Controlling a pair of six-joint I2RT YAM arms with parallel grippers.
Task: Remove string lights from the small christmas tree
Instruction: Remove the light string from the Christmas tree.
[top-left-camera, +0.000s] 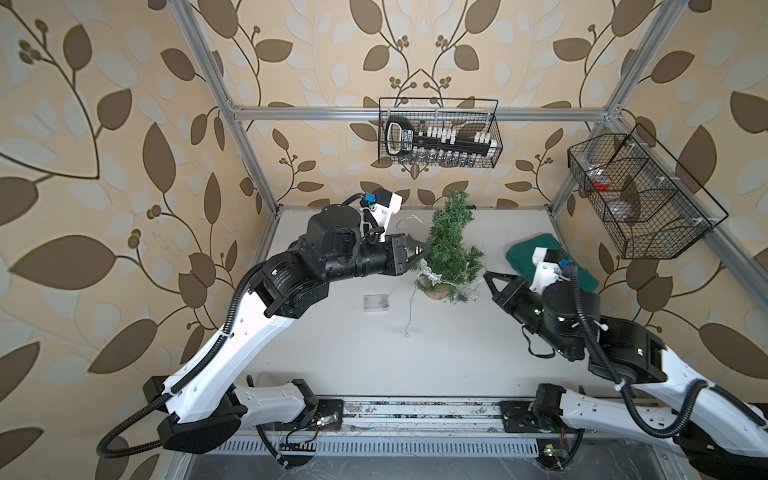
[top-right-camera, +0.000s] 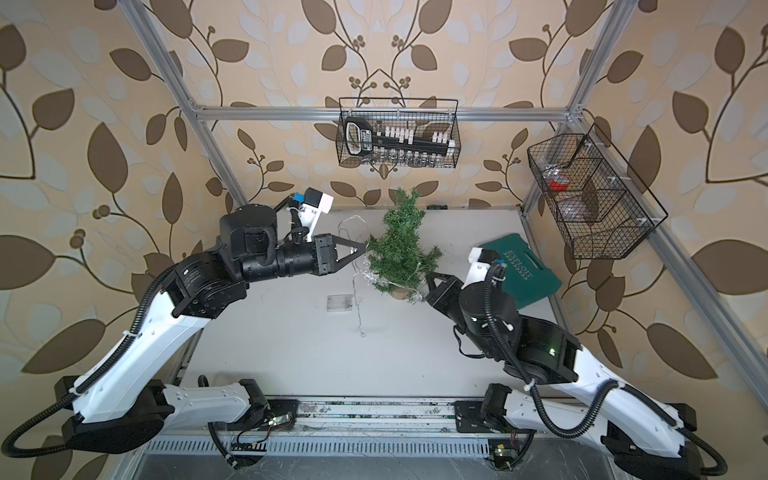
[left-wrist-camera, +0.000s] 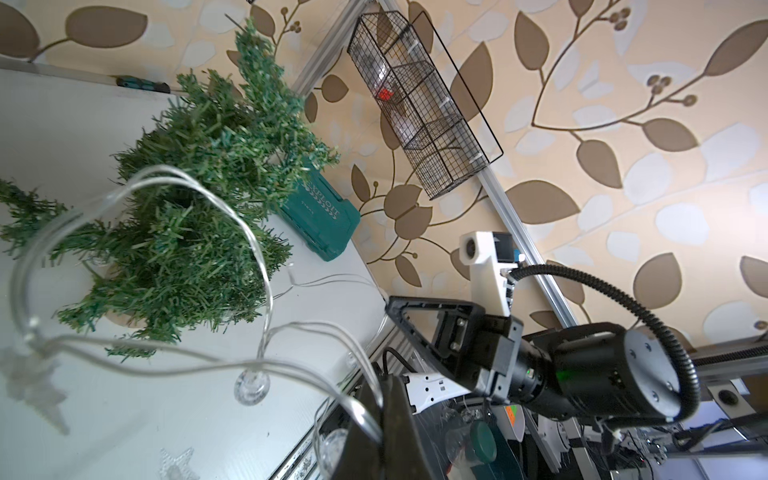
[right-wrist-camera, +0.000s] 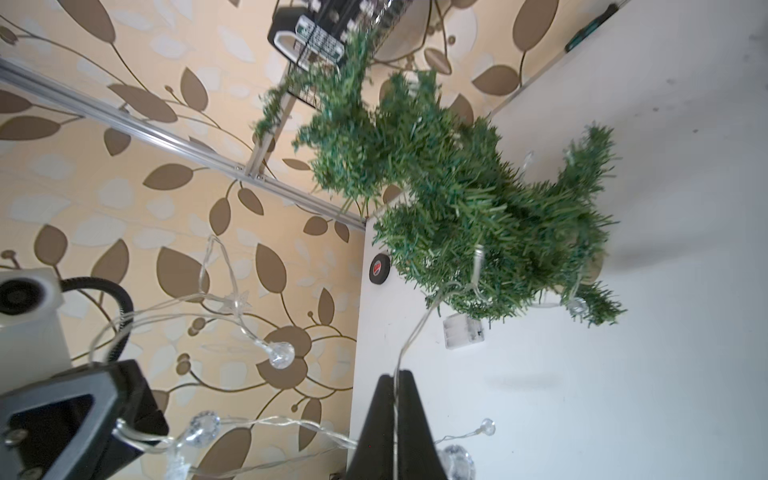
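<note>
The left gripper (top-left-camera: 427, 248) sits at nine o'clock of the small christmas tree (top-left-camera: 451, 245), tips up in the air, clear of the needles. It is pressed together on the string lights (left-wrist-camera: 250, 384). Its wrist view shows several strands funnelling into the dark finger, but the pinch point itself is blurred and cut off at the frame edge.

Over at the tree's four o'clock, the right gripper (top-left-camera: 486, 275) is clamped too. One thin strand runs from the branches straight into the seam between its fingers (right-wrist-camera: 411, 415).

The tree stands toward twelve o'clock on the white table (top-left-camera: 353, 365), its tan base mostly buried under the lower branches. Loose loops of wire hang in the air beside the left gripper, and one strand trails down to the table at the tree's seven o'clock. How much wire is wound through the foliage is hard to make out, since the silvery line vanishes among the needles.

The battery box (top-left-camera: 376, 302) lies flat at the tree's eight o'clock, clear of the base.

At three o'clock a green case (top-right-camera: 528, 266) is half covered by the right arm. A black tape roll (right-wrist-camera: 380, 270) shows only in the right wrist view; the left arm hides it from above.
</note>
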